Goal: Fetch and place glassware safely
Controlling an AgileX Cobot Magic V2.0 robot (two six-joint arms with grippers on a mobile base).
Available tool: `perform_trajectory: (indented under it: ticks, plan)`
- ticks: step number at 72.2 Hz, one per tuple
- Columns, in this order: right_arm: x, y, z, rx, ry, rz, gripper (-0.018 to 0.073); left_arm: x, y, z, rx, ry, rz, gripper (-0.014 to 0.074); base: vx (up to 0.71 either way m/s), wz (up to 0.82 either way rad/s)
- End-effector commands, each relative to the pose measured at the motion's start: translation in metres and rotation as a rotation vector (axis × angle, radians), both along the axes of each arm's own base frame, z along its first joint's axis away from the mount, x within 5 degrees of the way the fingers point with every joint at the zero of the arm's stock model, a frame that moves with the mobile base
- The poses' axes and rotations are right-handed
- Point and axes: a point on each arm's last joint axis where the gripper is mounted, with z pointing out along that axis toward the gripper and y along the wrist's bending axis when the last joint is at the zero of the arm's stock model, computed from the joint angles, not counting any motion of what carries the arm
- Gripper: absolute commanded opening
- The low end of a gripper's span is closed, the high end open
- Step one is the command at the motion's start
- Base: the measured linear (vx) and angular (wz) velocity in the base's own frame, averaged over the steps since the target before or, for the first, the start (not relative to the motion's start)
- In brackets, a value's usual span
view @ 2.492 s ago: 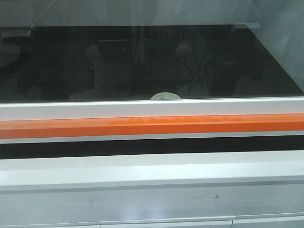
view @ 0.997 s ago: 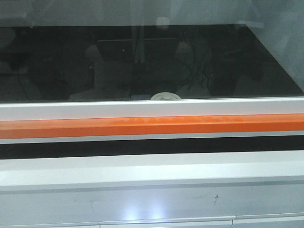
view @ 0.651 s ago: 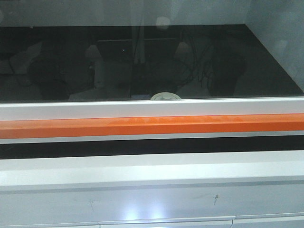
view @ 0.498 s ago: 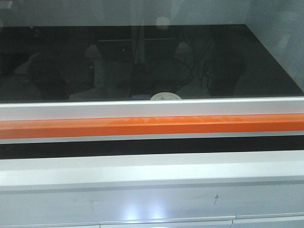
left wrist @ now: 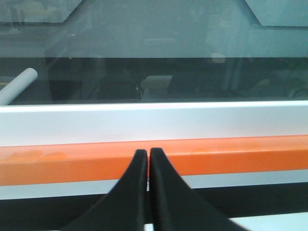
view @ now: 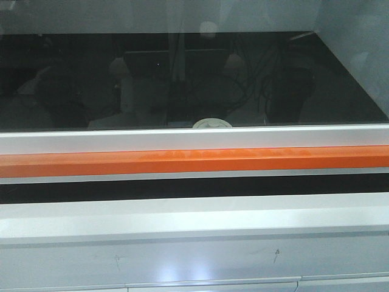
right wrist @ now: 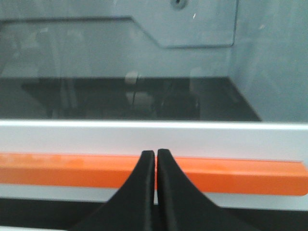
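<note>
The glass window (view: pixel 212 123) sits behind the orange bar (view: pixel 194 161), ahead of the left gripper (left wrist: pixel 147 152) and right gripper (right wrist: pixel 156 153), both closed and empty; neither looks nearer.

Front camera faces glass window (view: pixel 182 79) head-on, wrist cameras nearer, same direction, all sharing the orange bar (view: pixel 194 161)
</note>
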Motion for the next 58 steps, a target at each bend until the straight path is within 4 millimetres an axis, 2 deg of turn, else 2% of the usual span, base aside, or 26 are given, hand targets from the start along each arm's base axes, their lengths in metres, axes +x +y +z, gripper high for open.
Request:
perform_trajectory:
  ticks: [1, 11, 27, 43, 58]
  plan:
    - [0.017, 0.002, 0.009, -0.005, -0.031, 0.0, -0.0005, 0.007, -0.001, 0.015, -0.003, -0.08, -0.012, -0.0007, 0.0, 0.0]
    - [0.037, 0.003, -0.01, -0.009, -0.003, -0.006, -0.0001, 0.016, -0.003, -0.001, 0.036, -0.078, -0.024, -0.0007, 0.0, 0.0]
    - [0.049, 0.004, -0.046, -0.024, 0.039, -0.011, -0.0001, 0.015, -0.004, -0.03, 0.035, -0.074, -0.032, -0.0007, 0.0, 0.0]
    - [0.058, 0.007, -0.056, -0.069, 0.04, 0.015, -0.0001, 0.016, -0.004, -0.037, 0.033, -0.092, -0.037, -0.0007, 0.0, 0.0]
    - [0.063, 0.01, -0.058, -0.057, 0.015, 0.047, -0.0001, 0.027, -0.005, -0.044, 0.034, -0.04, -0.041, -0.0007, 0.0, 0.0]
